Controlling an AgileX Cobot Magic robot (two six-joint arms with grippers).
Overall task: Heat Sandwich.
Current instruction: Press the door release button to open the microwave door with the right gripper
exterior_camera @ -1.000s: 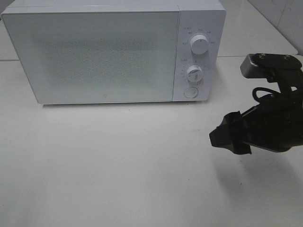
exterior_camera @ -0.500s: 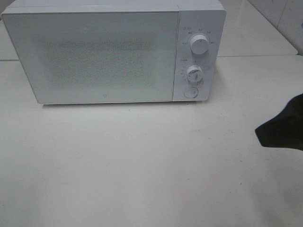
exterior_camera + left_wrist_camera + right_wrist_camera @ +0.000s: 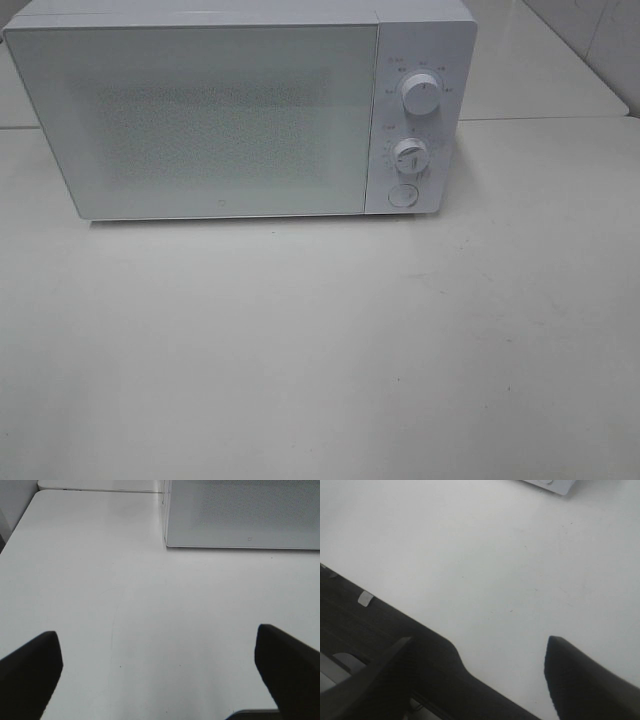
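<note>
Sandwich: where is it?
– Can't tell. No view shows it. The white microwave [image 3: 420,60] stands at the back of the table [image 3: 320,350], and its door [image 3: 200,120] is shut.
– And the grippers?
– The left gripper [image 3: 155,675] is spread wide above the tabletop and holds nothing. The right gripper [image 3: 475,680] is parted too, with nothing between its fingers.
</note>
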